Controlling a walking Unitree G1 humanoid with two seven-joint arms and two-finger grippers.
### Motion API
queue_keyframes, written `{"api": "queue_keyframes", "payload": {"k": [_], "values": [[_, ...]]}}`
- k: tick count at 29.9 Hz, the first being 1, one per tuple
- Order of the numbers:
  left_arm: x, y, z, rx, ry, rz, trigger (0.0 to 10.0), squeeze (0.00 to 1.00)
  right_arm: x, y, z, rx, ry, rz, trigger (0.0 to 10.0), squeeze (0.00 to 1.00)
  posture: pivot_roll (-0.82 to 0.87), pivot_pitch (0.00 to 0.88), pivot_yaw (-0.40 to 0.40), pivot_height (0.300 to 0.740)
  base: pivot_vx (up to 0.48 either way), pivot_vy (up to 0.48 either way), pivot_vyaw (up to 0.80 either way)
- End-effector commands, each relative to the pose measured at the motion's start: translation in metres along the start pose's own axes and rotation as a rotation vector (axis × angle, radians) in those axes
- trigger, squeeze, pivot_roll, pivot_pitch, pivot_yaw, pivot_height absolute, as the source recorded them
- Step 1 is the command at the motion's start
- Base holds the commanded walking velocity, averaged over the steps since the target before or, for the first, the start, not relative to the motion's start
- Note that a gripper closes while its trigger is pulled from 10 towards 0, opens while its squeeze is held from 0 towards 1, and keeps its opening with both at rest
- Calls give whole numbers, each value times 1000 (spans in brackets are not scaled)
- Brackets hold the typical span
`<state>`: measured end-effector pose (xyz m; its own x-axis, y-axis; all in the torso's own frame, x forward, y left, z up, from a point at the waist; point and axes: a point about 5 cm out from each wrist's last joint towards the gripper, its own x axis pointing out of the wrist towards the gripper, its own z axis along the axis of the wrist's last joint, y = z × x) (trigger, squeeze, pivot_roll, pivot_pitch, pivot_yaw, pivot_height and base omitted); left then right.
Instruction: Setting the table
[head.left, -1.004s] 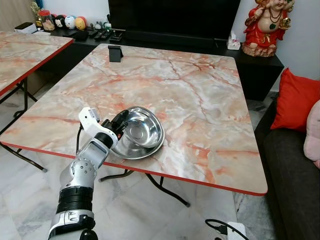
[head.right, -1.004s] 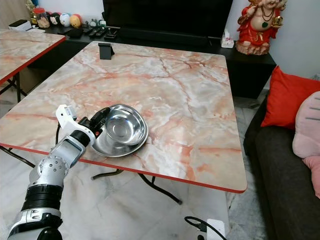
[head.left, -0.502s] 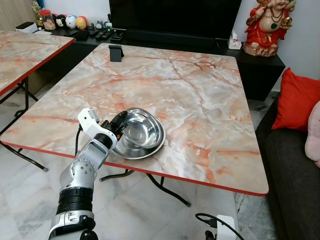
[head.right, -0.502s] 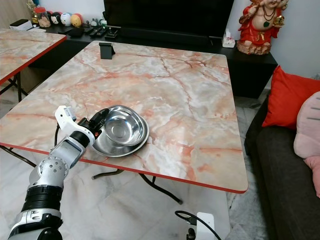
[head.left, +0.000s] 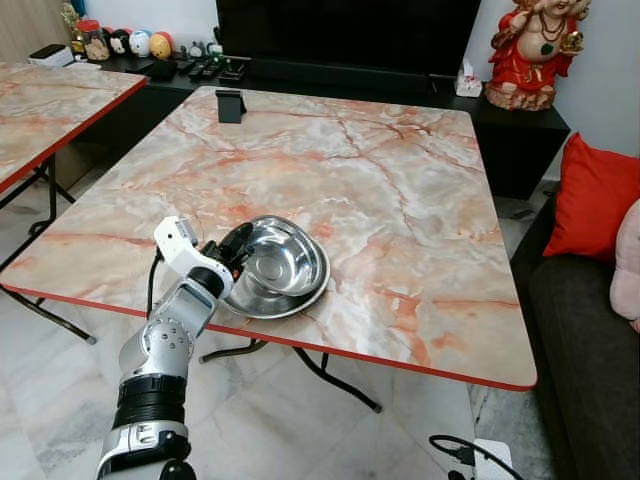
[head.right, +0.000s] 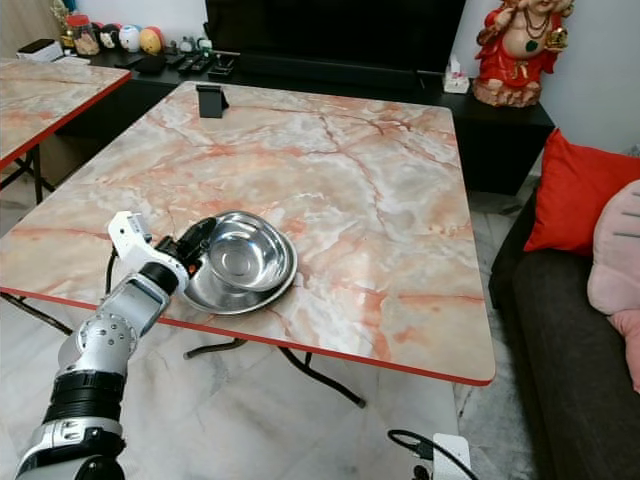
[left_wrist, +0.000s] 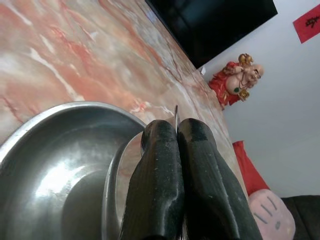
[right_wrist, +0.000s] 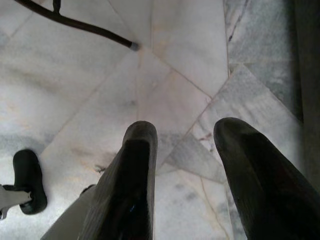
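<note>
Left eye view: the left arm rises from below the near edge of the tabletop, bent at the elbow, forearm slanting up and forward so that the left gripper reaches over the red edge strip and meets the far-left rim of the steel bowl. This bowl sits inside a wider steel plate, both close to the near edge, left of the middle. Marble lies bare to the right of the bowl and all the way to the far edge, where a small black stand sits. A second table stands well apart on the left; a red cushion lies on the sofa to the right.

Right eye view: the same pose, with the plate's rim just inside the tabletop's red edge and open floor under it.

Left wrist view: the fingers are pressed together, pinching the thin rim of the bowl between them, the bowl's hollow beside them. A red figurine stands beyond the far edge.

Right wrist view: the right gripper hangs over the tiled floor, its fingers spread apart, holding nothing.
</note>
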<state>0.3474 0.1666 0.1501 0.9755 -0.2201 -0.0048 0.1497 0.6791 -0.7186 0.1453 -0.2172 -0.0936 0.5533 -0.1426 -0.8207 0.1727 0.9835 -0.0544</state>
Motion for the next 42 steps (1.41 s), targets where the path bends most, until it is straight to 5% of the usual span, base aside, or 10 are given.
{"api": "queue_keyframes", "payload": {"k": [1,9,10,15,22,25,29,32,38,42], "values": [[0,-2,2,15,-10,0,10000,90,-1,1,-2,12,-3,-4,10000,0,20,0,-22,740,0,0,0],[0,-1,1,25,-5,7,10000,220,-1,44,-7,1,8,42,10000,0,21,0,-22,740,0,0,0],[0,-1,1,29,0,4,10000,667,-1,51,-5,-1,7,49,10000,0,19,0,-21,740,0,0,0],[1,0,-1,31,3,27,10000,0,1,64,4,-5,-4,63,10000,0,19,0,-22,740,0,0,0],[0,2,-3,43,17,31,10000,0,2,75,14,-11,-16,70,10000,0,20,0,-23,740,0,0,0],[0,2,-3,49,20,32,10000,1000,2,66,9,-9,-10,59,10000,0,20,0,-23,740,0,0,0],[0,2,-2,59,16,47,10000,1000,2,64,8,-9,-9,56,10000,0,20,0,-24,740,0,0,0],[0,4,-2,64,14,55,10000,0,2,64,8,-9,-9,54,10000,0,21,0,-25,740,0,0,0],[0,5,-2,75,13,61,10000,0,2,63,8,-10,-9,55,10000,0,21,0,-24,740,0,0,0],[0,5,-2,80,13,61,10000,698,2,63,8,-9,-8,54,10000,0,21,0,-24,740,0,0,0]]}}
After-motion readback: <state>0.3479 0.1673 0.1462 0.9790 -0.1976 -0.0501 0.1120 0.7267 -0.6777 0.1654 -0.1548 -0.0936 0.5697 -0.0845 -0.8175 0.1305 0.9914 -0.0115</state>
